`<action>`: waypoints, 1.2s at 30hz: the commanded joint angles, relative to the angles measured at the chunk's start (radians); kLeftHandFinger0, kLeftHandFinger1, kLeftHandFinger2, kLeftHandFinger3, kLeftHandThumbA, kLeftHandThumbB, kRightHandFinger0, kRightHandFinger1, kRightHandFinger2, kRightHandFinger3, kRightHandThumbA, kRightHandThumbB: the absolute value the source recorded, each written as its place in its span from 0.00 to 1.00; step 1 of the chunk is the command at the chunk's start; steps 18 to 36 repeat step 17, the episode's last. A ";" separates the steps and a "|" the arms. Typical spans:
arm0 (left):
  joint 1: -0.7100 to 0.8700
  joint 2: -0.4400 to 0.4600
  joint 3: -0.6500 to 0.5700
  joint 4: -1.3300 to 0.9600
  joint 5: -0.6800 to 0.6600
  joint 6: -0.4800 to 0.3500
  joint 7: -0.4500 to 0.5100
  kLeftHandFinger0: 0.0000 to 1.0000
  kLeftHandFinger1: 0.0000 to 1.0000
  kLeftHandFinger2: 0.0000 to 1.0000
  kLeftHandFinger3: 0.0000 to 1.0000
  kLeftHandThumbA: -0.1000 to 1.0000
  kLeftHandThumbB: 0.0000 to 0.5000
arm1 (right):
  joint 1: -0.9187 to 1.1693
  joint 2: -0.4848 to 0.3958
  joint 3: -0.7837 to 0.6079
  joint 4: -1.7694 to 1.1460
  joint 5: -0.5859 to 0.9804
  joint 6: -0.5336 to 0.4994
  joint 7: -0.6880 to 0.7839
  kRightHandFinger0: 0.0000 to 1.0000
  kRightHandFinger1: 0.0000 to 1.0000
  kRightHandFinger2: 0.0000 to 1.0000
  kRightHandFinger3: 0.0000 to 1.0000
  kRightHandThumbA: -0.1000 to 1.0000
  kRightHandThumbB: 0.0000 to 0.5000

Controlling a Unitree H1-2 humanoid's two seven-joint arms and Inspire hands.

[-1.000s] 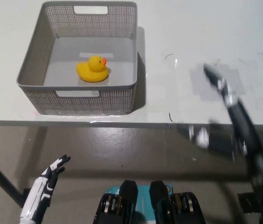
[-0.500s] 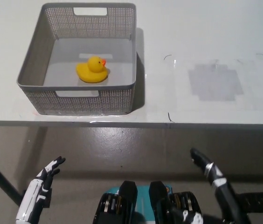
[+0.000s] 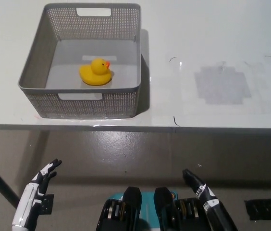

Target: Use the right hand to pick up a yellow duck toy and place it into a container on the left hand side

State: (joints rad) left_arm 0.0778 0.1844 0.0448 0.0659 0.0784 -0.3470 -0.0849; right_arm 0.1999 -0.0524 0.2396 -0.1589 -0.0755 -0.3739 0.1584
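Duck (image 3: 95,72) in the basket (image 3: 39,67), both hands low and off the desk (image 3: 212,38).

The yellow duck toy is smooth and rounded, a plump body with a round head and a small orange beak; it sits upright on the basket's flat grey floor, about the middle, touching no wall. Its beak points toward the desk's right edge, and its long axis runs left to right, parallel to the desk's front edge. The basket is grey, square and finely perforated, with a slot handle in the near and far walls, standing at the desk's left end near the front edge. The desk top is white and matte, with a faint grey patch toward its right. Below the front edge, the white left hand (image 3: 39,180) hangs empty with fingers spread; the black right hand (image 3: 197,186) holds nothing, fingers extended.
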 commanded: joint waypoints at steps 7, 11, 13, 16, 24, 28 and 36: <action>-0.037 -0.004 -0.006 -0.014 -0.022 -0.053 0.001 1.00 1.00 1.00 1.00 1.00 1.00 | -0.007 0.003 -0.025 -0.009 0.050 -0.096 -0.015 1.00 1.00 1.00 1.00 1.00 0.54; -0.040 -0.007 -0.006 -0.011 -0.017 -0.059 0.006 1.00 1.00 1.00 1.00 1.00 1.00 | -0.008 0.003 -0.027 -0.014 0.057 -0.096 -0.012 1.00 1.00 1.00 1.00 1.00 0.52; -0.052 -0.007 -0.007 -0.007 -0.021 -0.050 0.003 1.00 1.00 1.00 1.00 1.00 1.00 | -0.020 0.003 -0.034 -0.007 0.059 -0.096 -0.014 1.00 1.00 1.00 1.00 1.00 0.51; -0.062 -0.008 -0.008 -0.003 -0.022 -0.051 0.003 1.00 1.00 1.00 1.00 1.00 1.00 | -0.026 0.006 -0.039 -0.006 0.057 -0.096 -0.016 1.00 1.00 1.00 1.00 1.00 0.52; -0.062 -0.008 -0.008 -0.003 -0.022 -0.051 0.003 1.00 1.00 1.00 1.00 1.00 1.00 | -0.026 0.006 -0.039 -0.006 0.057 -0.096 -0.016 1.00 1.00 1.00 1.00 1.00 0.52; -0.062 -0.008 -0.008 -0.003 -0.022 -0.051 0.003 1.00 1.00 1.00 1.00 1.00 1.00 | -0.026 0.006 -0.039 -0.006 0.057 -0.096 -0.016 1.00 1.00 1.00 1.00 1.00 0.52; -0.062 -0.008 -0.008 -0.003 -0.022 -0.051 0.003 1.00 1.00 1.00 1.00 1.00 1.00 | -0.026 0.006 -0.039 -0.006 0.057 -0.096 -0.016 1.00 1.00 1.00 1.00 1.00 0.52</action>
